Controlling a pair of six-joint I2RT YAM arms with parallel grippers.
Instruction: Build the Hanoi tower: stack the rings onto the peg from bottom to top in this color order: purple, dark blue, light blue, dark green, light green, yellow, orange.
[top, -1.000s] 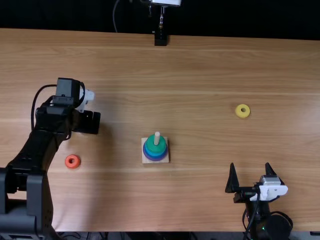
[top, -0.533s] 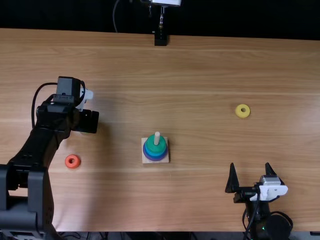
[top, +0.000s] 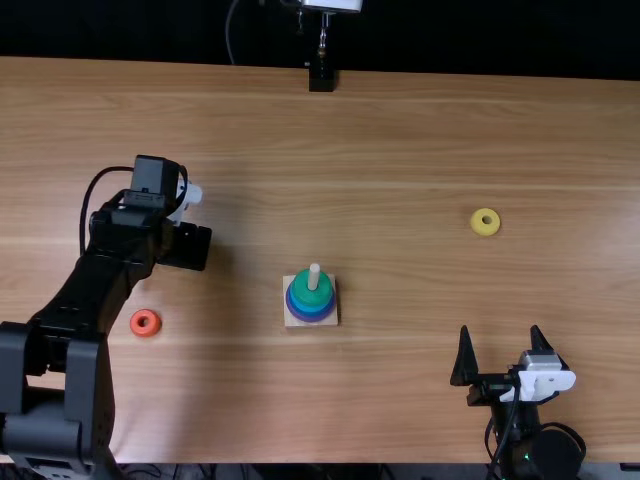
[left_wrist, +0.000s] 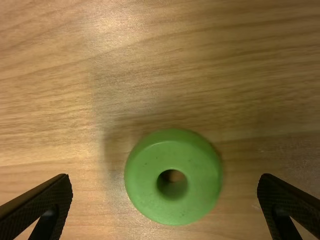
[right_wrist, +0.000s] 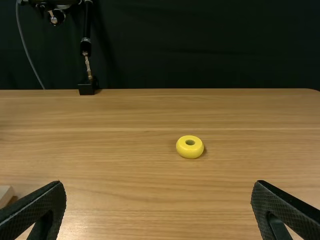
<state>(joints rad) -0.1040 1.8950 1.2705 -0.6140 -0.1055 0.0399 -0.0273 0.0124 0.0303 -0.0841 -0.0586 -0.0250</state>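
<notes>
A plain green ring (left_wrist: 145, 187) lies on the table (left_wrist: 165, 60).

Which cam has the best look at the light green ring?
The left wrist view: the light green ring is whole and close there, its hole visible. In the top view the left arm covers its likely spot; I can't make it out there or in the right wrist view.

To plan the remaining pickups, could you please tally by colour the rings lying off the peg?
Light green ring: 1
Yellow ring: 1
Orange ring: 1
Total: 3
</notes>
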